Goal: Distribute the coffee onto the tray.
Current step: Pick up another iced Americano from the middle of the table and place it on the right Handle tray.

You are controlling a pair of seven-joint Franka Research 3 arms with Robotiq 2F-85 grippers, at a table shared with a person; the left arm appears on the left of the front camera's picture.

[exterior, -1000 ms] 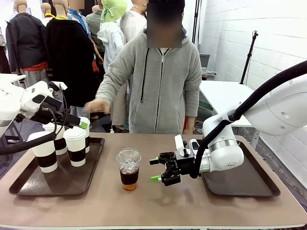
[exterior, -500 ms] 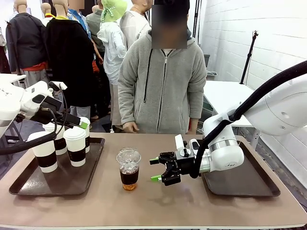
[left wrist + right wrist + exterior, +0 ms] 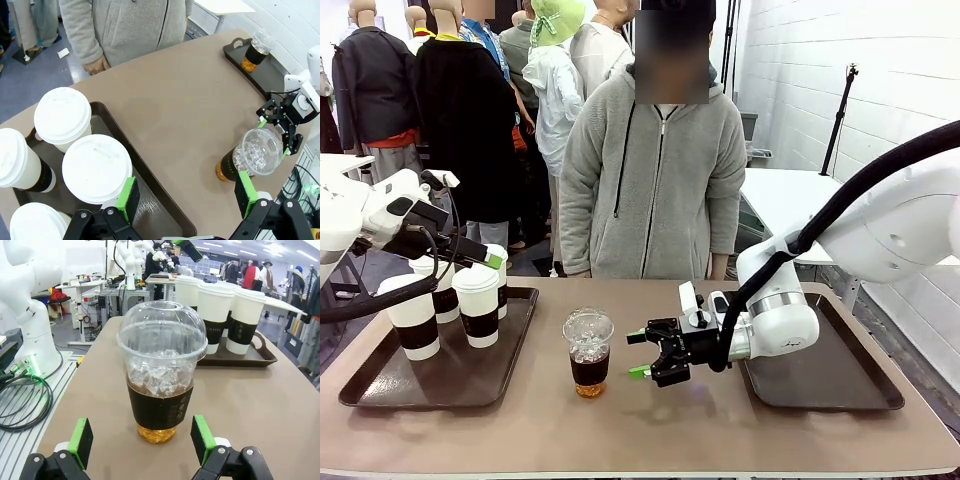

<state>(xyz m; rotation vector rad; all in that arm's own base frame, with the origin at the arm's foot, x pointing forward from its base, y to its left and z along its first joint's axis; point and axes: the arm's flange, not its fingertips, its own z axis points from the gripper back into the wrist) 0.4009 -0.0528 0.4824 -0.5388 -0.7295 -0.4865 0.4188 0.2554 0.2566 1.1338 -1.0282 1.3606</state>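
Near the middle of the table, a bit toward my side, the iced coffee stood upright on the bare surface, clear dome lid on, dark sleeve round it, ice on top of the dark drink. My right gripper sat level just beside it on the right, jaws spread wide and gripping nothing. From the right wrist cam the cup was dead ahead between the two green pads, not touching either one as far as I could see.

Over at the table's left edge, the left tray carried the white lidded paper cups with dark sleeves, bunched at its far left end. I counted four from the left wrist cam. My left gripper hung over them with the jaws apart, empty, its green fingertip right above the lids.

The right tray lay at the table's right edge, my right arm crossing over it. On the left wrist cam, a second iced coffee was standing on that tray near one end.

A person in a grey hoodie stood at the far edge, hand down by the table rim.
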